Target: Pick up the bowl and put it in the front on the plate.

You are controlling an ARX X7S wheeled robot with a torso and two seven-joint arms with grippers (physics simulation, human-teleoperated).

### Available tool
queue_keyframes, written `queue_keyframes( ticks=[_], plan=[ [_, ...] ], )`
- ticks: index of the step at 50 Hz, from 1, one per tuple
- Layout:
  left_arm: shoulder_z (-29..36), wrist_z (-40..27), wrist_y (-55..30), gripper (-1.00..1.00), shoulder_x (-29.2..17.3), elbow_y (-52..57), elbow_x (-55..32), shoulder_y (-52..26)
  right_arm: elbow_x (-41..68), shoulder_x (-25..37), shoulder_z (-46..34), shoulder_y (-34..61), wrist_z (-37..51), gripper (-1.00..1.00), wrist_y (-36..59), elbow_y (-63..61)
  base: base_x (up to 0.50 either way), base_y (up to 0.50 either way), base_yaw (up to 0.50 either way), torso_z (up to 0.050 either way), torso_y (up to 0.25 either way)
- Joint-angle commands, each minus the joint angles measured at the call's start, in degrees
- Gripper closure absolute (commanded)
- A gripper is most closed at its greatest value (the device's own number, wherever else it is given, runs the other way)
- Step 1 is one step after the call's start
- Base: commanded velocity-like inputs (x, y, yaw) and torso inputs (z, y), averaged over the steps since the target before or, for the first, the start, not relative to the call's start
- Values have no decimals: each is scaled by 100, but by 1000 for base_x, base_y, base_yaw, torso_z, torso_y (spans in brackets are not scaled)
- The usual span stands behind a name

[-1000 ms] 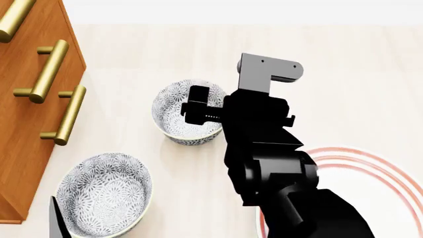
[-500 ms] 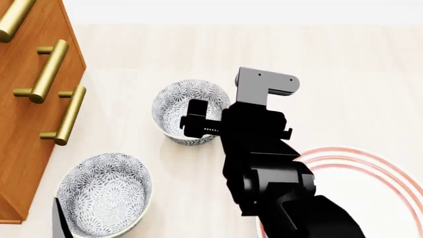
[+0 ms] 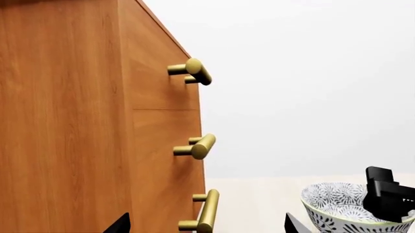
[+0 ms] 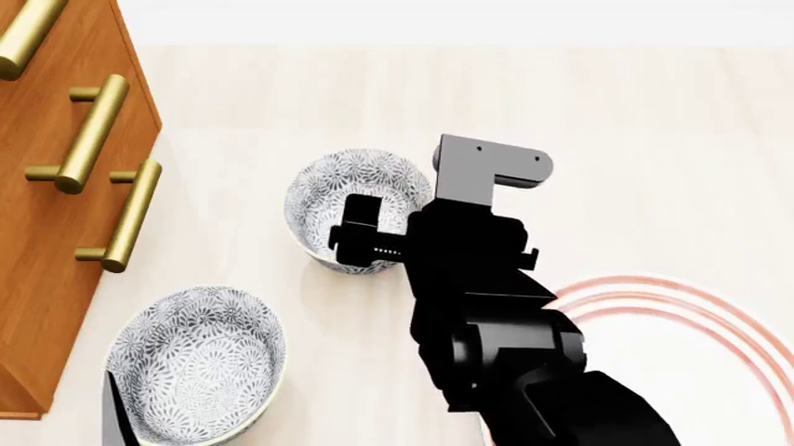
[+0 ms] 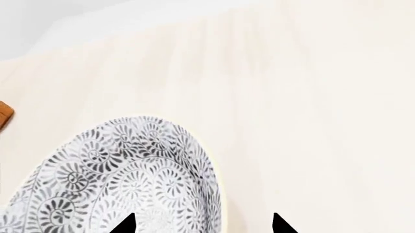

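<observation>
- The bowl, white with a dense grey-blue floral pattern, stands upright on the pale tabletop, a little left of the middle of the head view.
- The right gripper sits over the bowl's right rim, at about 3 o'clock on the bowl. In the right wrist view its two dark fingertips stand apart, one over the patterned inside of the bowl and the other outside the rim. Whether they touch the bowl cannot be told.
- The right arm runs from the gripper toward 5 o'clock and covers part of the plate.
- The plate, white with thin red rings, lies at about 4 o'clock from the bowl, apart from it.
- A second, alike bowl stands at about 7 o'clock from the first, well apart.
- A wooden cabinet with brass handles fills the left edge, at 9 o'clock.
- The left gripper shows only two dark tips set wide apart, with nothing seen between them, near the cabinet.
</observation>
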Motion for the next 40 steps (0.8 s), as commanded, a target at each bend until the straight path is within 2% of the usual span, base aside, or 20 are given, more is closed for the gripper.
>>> queue_keyframes(
  ticks=[1,4,5,23,29,40],
  plan=[
    [-20,36,-5,-100,32,-26,53,-13,31,-53,5,-78,-69,-100,-1,-6,0,0,0,0,0],
    [-13,28,-1,-100,27,-33,53,-17,36,-54,5,-118,-88,-100,-25,23,0,0,0,0,0],
    [-11,26,-14,-100,23,-15,53,-13,32,-55,0,-123,-59,100,-43,34,0,0,0,0,0],
    [25,-15,-18,-100,-10,-10,41,-19,57,-12,-17,-79,35,100,-71,-93,0,0,0,0,0],
    [25,-38,-55,-100,-20,32,39,-23,-4,424,42,100,488,100,-292,-1023,0,0,0,0,0],
    [30,-87,-57,-100,-31,31,49,-38,-232,1642,255,692,1311,100,-809,-2977,0,0,0,0,0]
  ],
)
